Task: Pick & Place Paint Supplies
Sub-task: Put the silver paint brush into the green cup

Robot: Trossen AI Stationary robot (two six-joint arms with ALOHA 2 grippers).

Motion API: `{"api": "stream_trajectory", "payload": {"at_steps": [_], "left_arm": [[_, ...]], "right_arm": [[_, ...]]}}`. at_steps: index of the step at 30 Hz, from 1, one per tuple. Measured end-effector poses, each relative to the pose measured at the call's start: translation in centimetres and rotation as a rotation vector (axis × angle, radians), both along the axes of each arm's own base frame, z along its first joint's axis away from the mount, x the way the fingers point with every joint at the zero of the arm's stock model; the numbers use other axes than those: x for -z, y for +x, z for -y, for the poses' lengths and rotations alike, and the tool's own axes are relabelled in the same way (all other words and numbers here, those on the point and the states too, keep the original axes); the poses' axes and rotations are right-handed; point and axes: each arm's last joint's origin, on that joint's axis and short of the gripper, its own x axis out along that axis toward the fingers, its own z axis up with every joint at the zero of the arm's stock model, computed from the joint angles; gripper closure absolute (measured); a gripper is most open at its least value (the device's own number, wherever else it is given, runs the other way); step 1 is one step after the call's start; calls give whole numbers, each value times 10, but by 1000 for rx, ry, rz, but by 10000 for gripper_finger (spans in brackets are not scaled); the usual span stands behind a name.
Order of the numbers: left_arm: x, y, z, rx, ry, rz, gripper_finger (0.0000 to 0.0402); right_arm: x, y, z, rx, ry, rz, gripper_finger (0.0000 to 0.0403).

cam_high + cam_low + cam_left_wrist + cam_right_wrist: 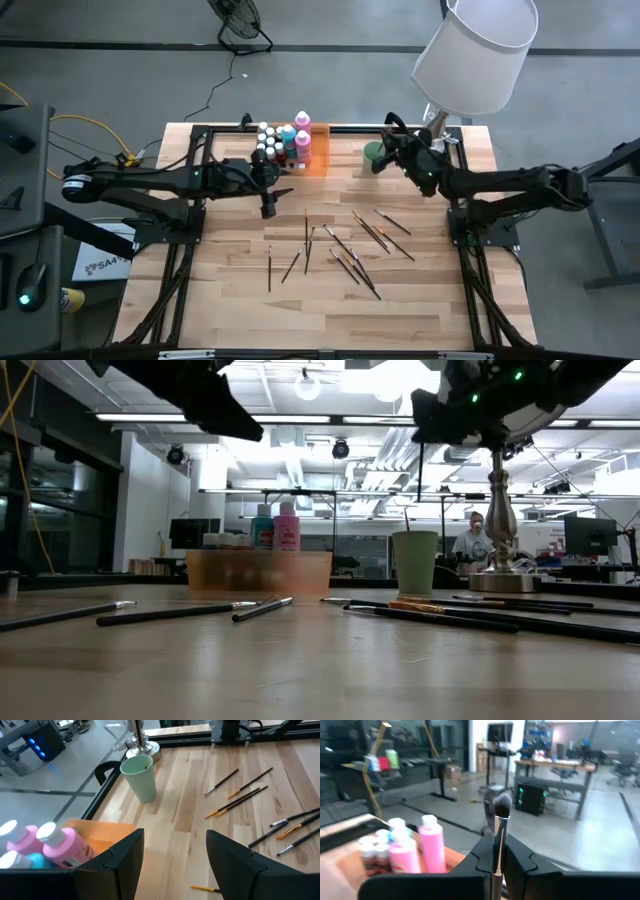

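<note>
High view: left end effector is hovering released beside the orange tray holding paint bottles — paintbrushes are lying scattered across the tabletop. Right wrist view: right end effector is grasping a paintbrush — clenched, upright.

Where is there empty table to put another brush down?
Bare wood lies along the near edge of the table, below the scattered paintbrushes. The middle is crowded with them, and the far edge holds the orange tray, paint bottles and green cup.
</note>
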Motion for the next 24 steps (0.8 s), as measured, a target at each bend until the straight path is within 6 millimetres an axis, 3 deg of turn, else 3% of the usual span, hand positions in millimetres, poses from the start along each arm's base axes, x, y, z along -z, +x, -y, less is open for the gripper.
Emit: {"api": "stream_trajectory", "payload": {"at_steps": [12,19,24], "left_arm": [[17,-6,0,-13,-28,-33,194],[19,-6,0,-17,-37,-35,194],[19,-6,0,-19,-44,-33,194]], "right_arm": [[47,16,38,104,134,-71,383],[69,23,46,104,174,-138,382],[72,23,46,140,202,-102,352]]}}
